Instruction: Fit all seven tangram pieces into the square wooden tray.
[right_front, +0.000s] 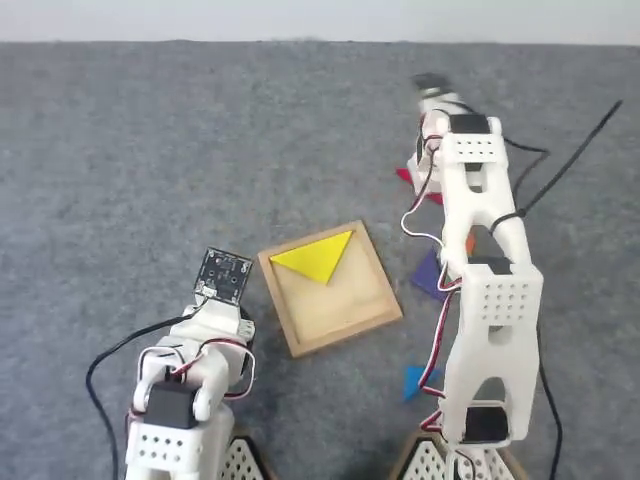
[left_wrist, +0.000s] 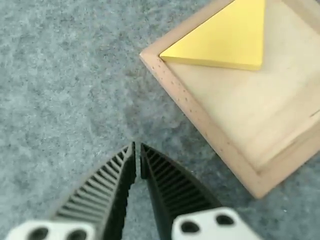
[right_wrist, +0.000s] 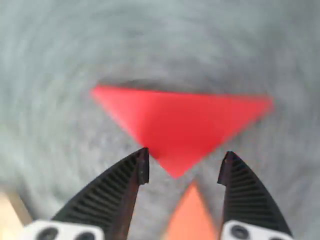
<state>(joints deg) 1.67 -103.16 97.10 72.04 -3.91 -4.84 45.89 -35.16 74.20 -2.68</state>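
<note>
- Red triangle (right_wrist: 185, 125) lies flat on the grey carpet (right_front: 150, 150), well apart from the tray and beyond its far right side. An orange piece (right_wrist: 190, 215) sits just beside its nearest corner.
- It looks like thin, stiff, light wood. It should not bend, but its smooth faces and low edges could slip or skid on the pile.
- Best hold, I judge: pinch across the two straight edges near that pointed corner, low to the carpet.
- Right claw (right_wrist: 185, 162) stands apart, straddling the corner, not clamped.
- Tray (right_front: 330, 340) holds the yellow triangle (right_front: 315, 258) against its far corner.
- Left claw (left_wrist: 138, 150) is together, empty, over carpet beside the tray.
</note>
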